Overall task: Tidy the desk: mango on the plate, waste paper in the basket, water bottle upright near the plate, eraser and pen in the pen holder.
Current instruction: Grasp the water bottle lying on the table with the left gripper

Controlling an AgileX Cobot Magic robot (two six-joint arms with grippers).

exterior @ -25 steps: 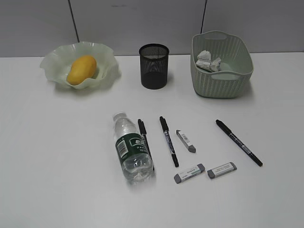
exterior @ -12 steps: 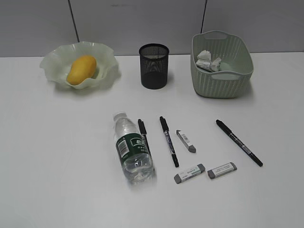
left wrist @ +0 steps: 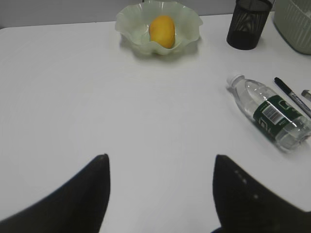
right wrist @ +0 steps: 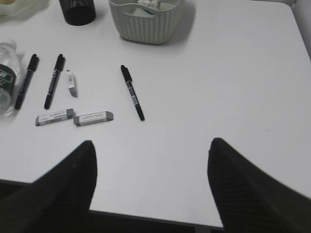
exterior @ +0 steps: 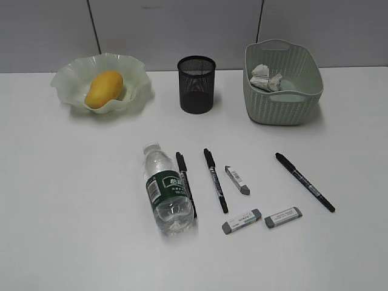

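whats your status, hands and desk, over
Left hand and right hand open, holding nothing. Mango on plate, paper in basket. Bottle lying flat; pens, erasers loose on desk. Nothing in the way.

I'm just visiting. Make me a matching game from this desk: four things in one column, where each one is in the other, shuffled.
Things:
1. mango
2. waste paper
3. water bottle
4. pen holder

Places:
A. lying on its side on the desk
B. in the basket
C. standing between plate and basket
D. on the plate

Pairs: 1-D, 2-B, 3-A, 4-C
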